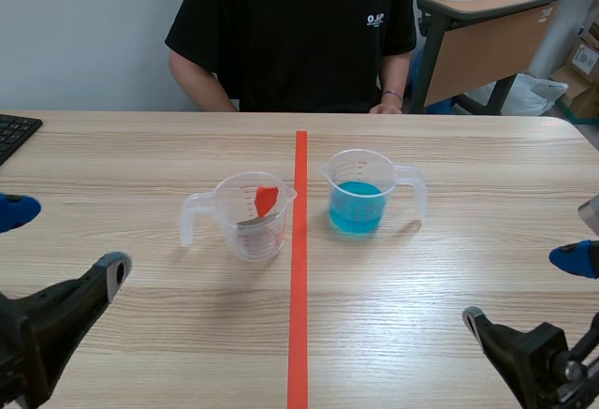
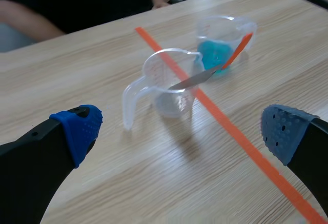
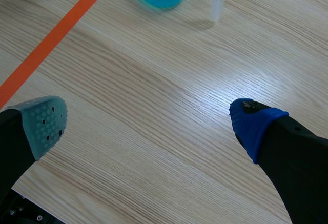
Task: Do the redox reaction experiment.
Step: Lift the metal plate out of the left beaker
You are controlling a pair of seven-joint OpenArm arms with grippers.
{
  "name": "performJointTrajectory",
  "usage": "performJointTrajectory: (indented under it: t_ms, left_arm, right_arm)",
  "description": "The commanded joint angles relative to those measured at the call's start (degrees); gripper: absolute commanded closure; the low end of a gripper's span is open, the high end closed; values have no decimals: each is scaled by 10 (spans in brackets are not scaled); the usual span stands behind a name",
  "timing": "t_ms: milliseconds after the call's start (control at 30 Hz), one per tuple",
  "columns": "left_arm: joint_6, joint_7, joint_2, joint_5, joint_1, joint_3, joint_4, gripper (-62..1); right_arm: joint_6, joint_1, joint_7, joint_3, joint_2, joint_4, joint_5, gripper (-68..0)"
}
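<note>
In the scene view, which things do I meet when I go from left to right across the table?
left claw → clear jug → orange-red tape line → jug of blue liquid → right claw

On the bench (image 1: 140, 147), the left cup (image 1: 245, 238) holds a spoon (image 1: 266, 200) and stands beside the tape line (image 1: 298, 334). The right cup (image 1: 367, 169), holding liquid (image 1: 357, 209), stands across it.

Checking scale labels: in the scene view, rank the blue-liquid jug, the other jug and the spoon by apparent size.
1. blue-liquid jug and other jug: look alike, not ranked apart.
2. spoon: clearly smallest.
</note>
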State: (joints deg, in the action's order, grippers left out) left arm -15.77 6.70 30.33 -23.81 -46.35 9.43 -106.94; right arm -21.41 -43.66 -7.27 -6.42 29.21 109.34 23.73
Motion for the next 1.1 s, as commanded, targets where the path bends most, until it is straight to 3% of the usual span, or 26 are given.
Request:
performJointTrajectory:
  t_ms: [0, 267, 533, 1067]
  left_arm:
    - [2, 8, 0, -3, -18, 14, 7, -623]
    - [3, 10, 0, -3, -103, 63, 60, -623]
    - [26, 12, -4, -3, -171, 75, 144, -623]
    - [26, 12, -112, -4, -159, 72, 301, -623]
  right_arm:
    - [2, 8, 5, -7, 5, 11, 2, -679]
    - [-10, 34, 10, -7, 5, 11, 2, -679]
    - [-22, 98, 12, 3, 7, 11, 2, -679]
    - [-102, 238, 5, 146, 57, 10, -4, -679]
